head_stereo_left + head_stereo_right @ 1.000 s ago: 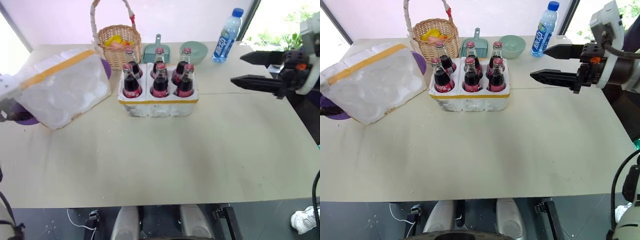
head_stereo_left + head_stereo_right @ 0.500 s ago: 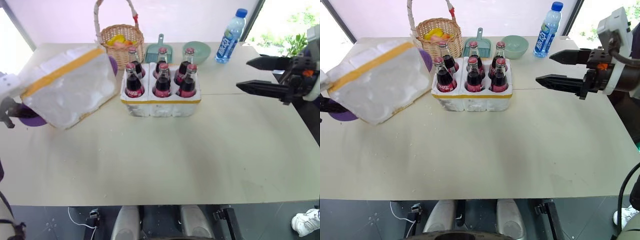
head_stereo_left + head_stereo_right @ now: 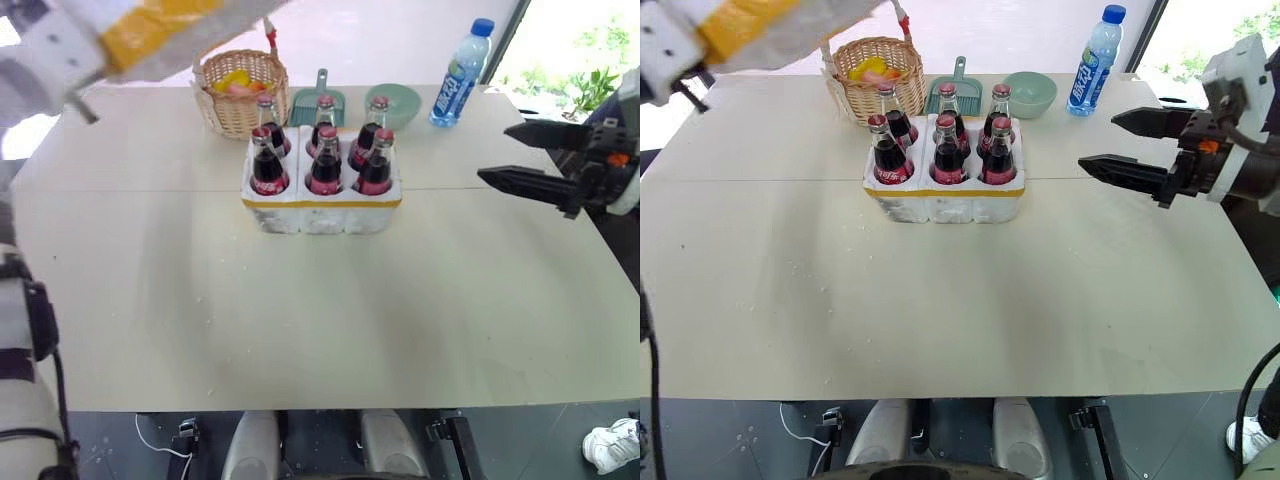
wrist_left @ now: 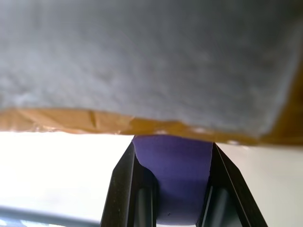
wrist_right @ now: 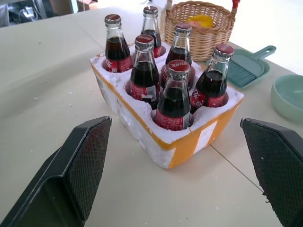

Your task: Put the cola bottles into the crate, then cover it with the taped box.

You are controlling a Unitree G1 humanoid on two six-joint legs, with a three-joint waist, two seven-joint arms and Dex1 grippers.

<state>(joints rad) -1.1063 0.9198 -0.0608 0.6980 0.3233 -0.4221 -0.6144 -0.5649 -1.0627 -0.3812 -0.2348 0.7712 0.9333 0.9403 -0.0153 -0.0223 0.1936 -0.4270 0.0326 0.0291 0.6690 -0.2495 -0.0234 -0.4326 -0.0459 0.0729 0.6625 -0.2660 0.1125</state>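
Near edge, lower half of head views: bare beige table [image 3: 330, 320], seam line running across at mid-height. Centre frame, across seam: crate [image 3: 322, 208], white foam w/ yellow tape band round its side, standing flat on table; all six cola bottles [image 3: 326, 163] upright in its wells, two rows of three, red caps and red labels showing. Right edge, mid-height: right gripper [image 3: 528, 155], fingers spread wide and empty, pointing toward frame left, hovering above table, well apart from crate; in right wrist view the same two black fingers [image 5: 71, 163] flank crate [image 5: 176, 137] w/ open space on both sides, no contact. Upper left corner: taped box [image 3: 150, 30], white foam w/ yellow tape stripe, lifted clear of table and tilted, partly cut by frame top, up and to the left of crate. Left gripper [image 4: 173, 189] clamped on taped box; in left wrist view black fingers [image 4: 125, 189] close on either side of a purple surface, foam underside and brown-yellow tape edge [image 4: 94, 120] directly above. Far side of table, behind crate: wicker basket [image 3: 238, 88] w/ yellow contents, teal dustpan [image 3: 312, 102], pale green bowl [image 3: 392, 100]; further right, clear water bottle [image 3: 455, 72] w/ blue cap, upright.
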